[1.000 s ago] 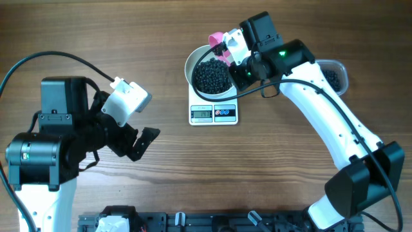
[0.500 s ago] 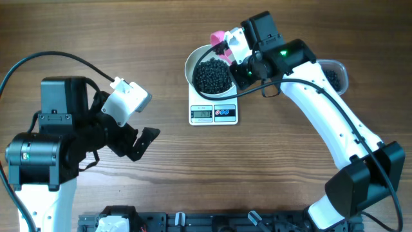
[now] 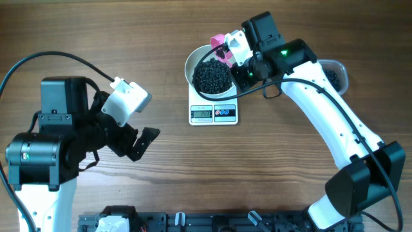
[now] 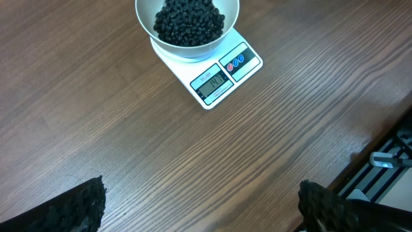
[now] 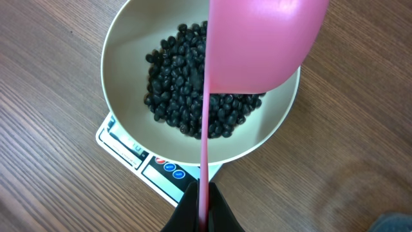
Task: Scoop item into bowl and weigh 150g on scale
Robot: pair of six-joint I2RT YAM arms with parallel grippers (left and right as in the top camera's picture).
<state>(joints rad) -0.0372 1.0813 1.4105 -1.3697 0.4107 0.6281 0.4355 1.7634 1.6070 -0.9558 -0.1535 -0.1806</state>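
A: Where are the beans sitting?
B: The little round black beans [image 5: 187,96] are lying piled in the smooth white bowl [image 5: 123,77]. The bowl is sitting on the flat white scale [image 4: 222,74]. The scale's screen end is pointing toward the robot.
A: What is the right gripper doing?
B: The right gripper [image 5: 203,207] is squeezing the thin handle of the pink plastic scoop [image 5: 257,38]. The scoop is pointing away from it, its round end hanging over the bowl's far side.
A: And the left gripper?
B: The left gripper [image 4: 201,212] is hanging wide open over the wooden table [image 4: 96,96], holding nothing.
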